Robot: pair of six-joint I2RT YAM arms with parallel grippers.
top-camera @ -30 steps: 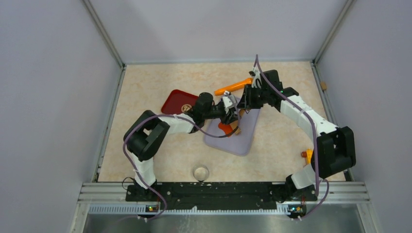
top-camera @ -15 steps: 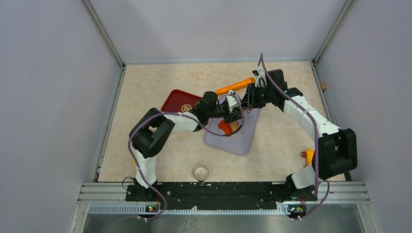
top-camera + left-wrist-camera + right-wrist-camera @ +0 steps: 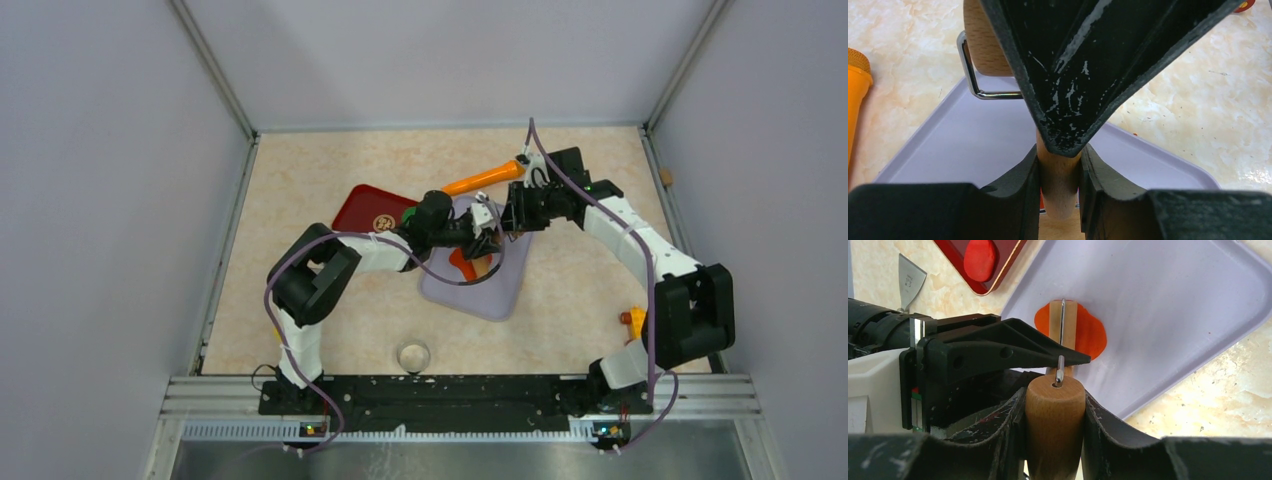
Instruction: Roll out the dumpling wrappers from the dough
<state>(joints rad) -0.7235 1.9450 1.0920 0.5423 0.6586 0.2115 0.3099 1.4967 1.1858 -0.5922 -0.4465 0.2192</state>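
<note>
Wooden roller (image 3: 1055, 427) sits clenched in both your right pincer (image 3: 1054, 401) and left pincer (image 3: 1059, 161), its drum lying across the orange dumpling wrapper (image 3: 1094, 335) flat on the lilac tray (image 3: 1173, 305), red tray (image 3: 950, 251) beyond.

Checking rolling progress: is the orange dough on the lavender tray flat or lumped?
Flat: the orange dough lies thin and spread under the roller.
</note>
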